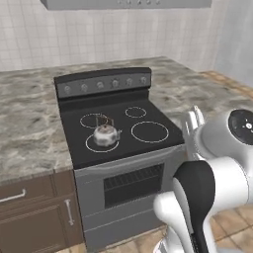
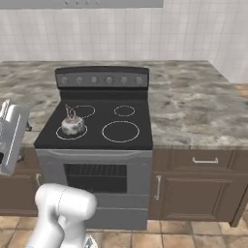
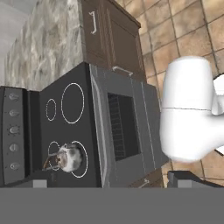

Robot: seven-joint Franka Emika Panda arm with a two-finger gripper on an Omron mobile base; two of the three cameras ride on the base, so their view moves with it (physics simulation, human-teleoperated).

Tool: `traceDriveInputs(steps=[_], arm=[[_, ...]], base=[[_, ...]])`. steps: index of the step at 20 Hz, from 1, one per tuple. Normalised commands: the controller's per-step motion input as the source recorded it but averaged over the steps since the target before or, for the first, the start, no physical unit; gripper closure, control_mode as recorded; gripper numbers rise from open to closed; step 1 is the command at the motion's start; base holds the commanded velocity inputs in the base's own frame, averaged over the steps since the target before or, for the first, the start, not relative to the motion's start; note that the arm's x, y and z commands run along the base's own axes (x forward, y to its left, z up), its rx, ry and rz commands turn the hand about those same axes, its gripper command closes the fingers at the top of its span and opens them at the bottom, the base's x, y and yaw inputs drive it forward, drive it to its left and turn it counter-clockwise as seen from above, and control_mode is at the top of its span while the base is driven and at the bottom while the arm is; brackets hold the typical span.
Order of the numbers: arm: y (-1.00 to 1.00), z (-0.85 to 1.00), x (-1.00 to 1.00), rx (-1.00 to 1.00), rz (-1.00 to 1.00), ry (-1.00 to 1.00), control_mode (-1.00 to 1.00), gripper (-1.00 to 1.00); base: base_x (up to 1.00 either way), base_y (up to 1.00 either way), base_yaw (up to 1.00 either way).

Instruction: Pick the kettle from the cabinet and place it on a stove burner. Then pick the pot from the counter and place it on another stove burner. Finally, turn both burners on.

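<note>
The kettle (image 1: pixel 105 134) sits on the stove's (image 1: pixel 118 123) front left burner (image 1: pixel 101 144); 3 other burners lie bare; the knob panel (image 1: pixel 104 84) stands behind them; tabletop (image 1: pixel 29 123) flanks the stove on both sides; drawers (image 2: pixel 203 162) sit below it.

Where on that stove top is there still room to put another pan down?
The kettle sits on the front left burner. The large front right burner and the small back right burner are bare. The back left burner, just behind the kettle, is tighter. The counter right of the stove is wide open.
</note>
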Motion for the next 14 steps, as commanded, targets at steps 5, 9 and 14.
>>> traceDriveInputs(steps=[5, 9, 14], arm=[[0.0, 0.0, 0.0, 0.0, 0.0, 0.0, 1.0, -1.0], [0.0, 0.0, 0.0, 0.0, 0.0, 0.0, 1.0, -1.0], [0.0, 0.0, 0.0, 0.0, 0.0, 0.0, 1.0, -1.0]], base=[[-0.39, -0.13, -0.32], [-0.1, 0.0, -0.5], [-0.11, 0.0, -0.62]])
